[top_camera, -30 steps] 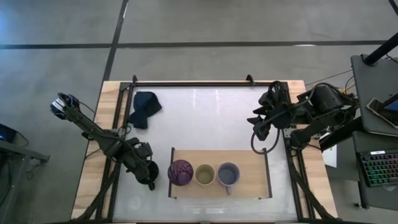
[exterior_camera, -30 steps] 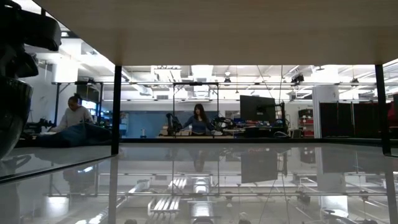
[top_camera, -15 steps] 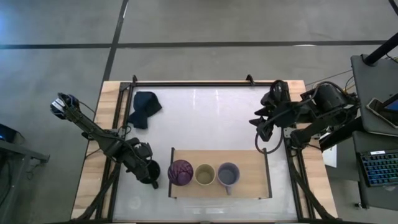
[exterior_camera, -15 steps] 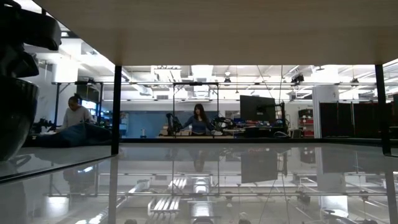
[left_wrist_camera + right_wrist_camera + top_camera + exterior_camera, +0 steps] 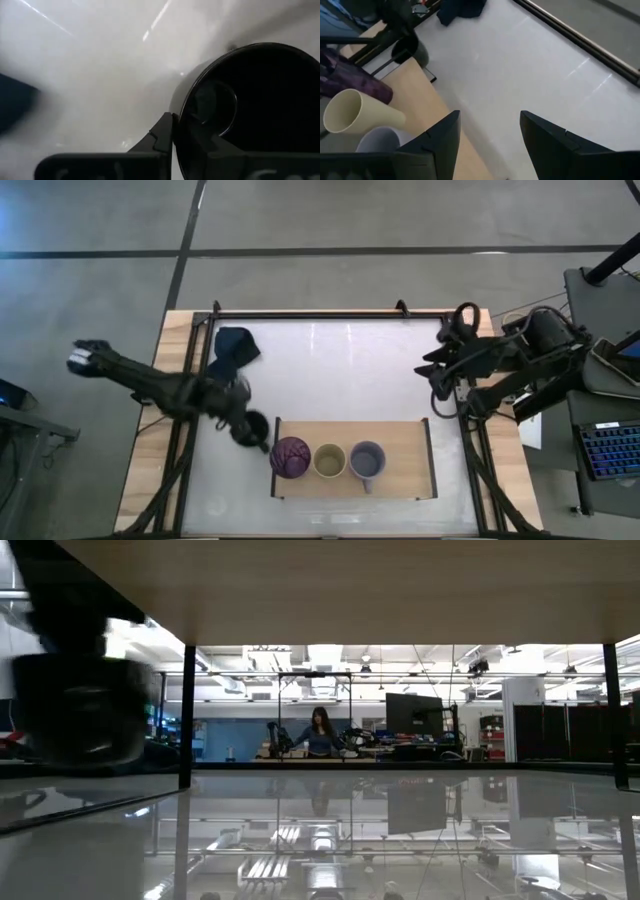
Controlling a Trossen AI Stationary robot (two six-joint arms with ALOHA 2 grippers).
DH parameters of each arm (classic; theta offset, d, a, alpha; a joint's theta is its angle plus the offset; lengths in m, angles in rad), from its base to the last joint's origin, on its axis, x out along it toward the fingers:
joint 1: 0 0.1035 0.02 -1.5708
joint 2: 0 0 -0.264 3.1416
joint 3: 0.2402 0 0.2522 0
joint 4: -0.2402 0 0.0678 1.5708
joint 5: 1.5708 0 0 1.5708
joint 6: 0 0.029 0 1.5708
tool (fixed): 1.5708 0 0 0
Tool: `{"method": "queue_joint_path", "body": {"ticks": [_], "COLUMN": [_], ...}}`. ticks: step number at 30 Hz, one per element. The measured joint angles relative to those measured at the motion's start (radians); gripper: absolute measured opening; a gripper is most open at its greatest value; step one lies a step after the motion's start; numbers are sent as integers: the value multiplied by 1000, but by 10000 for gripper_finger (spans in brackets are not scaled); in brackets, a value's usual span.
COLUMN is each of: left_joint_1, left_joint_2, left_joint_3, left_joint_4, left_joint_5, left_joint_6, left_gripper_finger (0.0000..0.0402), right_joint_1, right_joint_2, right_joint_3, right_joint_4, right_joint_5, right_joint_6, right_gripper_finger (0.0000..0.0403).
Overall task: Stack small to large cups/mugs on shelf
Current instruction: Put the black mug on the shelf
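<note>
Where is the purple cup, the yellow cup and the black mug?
purple tumbler (image 5: pixel 290 457), high view, its open top.
pale yellow cup (image 5: pixel 329 461), high view, its inside.
black mug (image 5: pixel 256 428), high view, its dark body.

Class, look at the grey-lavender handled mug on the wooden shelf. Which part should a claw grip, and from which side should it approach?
Grip the grey-lavender mug by its rim wall, coming down from above. It stands upright with its mouth open; the pale yellow cup crowds its left side, while the bare shelf on its right probably leaves finger room.
</note>
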Motion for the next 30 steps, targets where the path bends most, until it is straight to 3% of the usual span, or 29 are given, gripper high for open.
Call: {"method": "queue_joint_path", "body": {"ticks": [6,10,14,20,27,30], "left_joint_1": [420,638,771,829,772,744], "left_joint_2": [-31,99,297,600,883,959], "left_joint_3": [46,144,339,679,937,1022], "left_joint_4": [19,29,37,39,-38,-39], "left_joint_5": [124,200,242,302,327,329], "left_joint_6": [259,436,590,741,906,941], "left_gripper_finger": [5,4,4,3,3,3], "right_joint_1": [0,-4,-7,-49,-182,-237], "right_joint_2": [-61,-54,-25,7,77,108], "right_joint_3": [-108,-173,-187,-166,-121,-102], "right_joint_4": [0,4,17,109,123,120], "right_joint_5": [21,27,29,135,130,80], "right_joint_6": [105,131,158,226,223,190], "right_gripper_finger": [198,198,198,198,198,198]}}
